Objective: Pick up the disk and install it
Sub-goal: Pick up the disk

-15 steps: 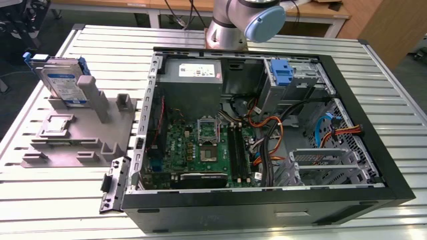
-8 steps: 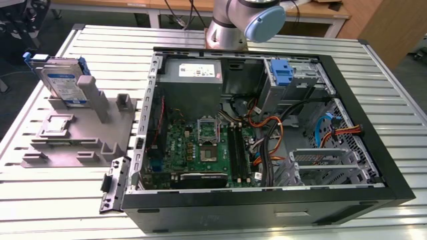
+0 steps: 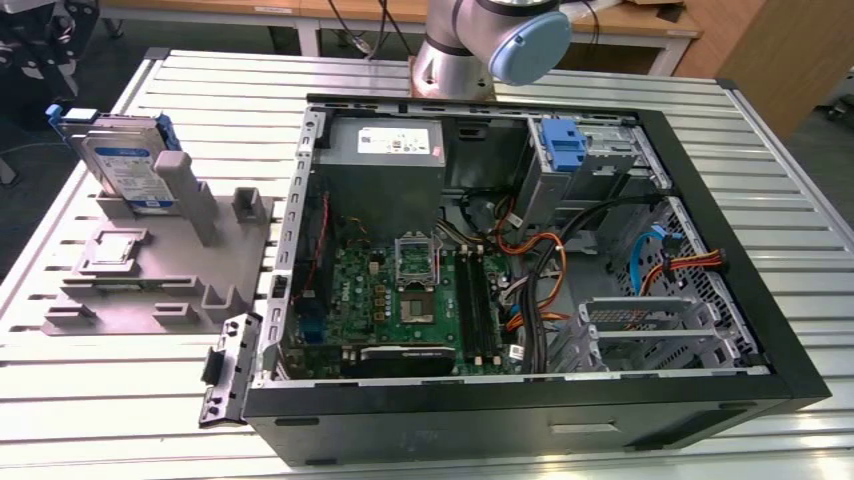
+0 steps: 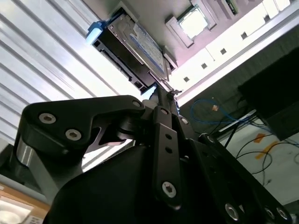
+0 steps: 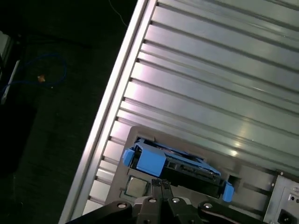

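- Disk (image 3: 124, 165) stands on edge in the grey holder (image 3: 147, 270), on the counter (image 3: 801, 200) at the exterior view's left, well apart from the open computer case (image 3: 787, 340).
- My fingers (image 5: 160, 185) are clenched tip to tip with nothing between them. In the first wrist view they sit just short of the disk (image 5: 175, 163); I cannot tell whether they touch it.
- In the second wrist view, the fingers (image 4: 161, 100) point towards the disk (image 4: 135, 44), whose labelled face and one blue rail end are in sight.
- Progress, my judgement: barely started. Disk not lifted and not gripped. Pickup, carry and installation are all left to do.
- Inside the case, a bare metal cage (image 3: 654, 325) sits near the right wall. It may be the drive's seat, but I cannot confirm that.
- Hidden or unclear: the disk's lower part is behind the holder's post in the exterior view.
- My arm (image 3: 487, 40) is cut off by that view's far edge.
- In the first wrist view the disk is seen edge-on, so its label face is out of sight there.
- My own housing blocks the near part of the second wrist view.
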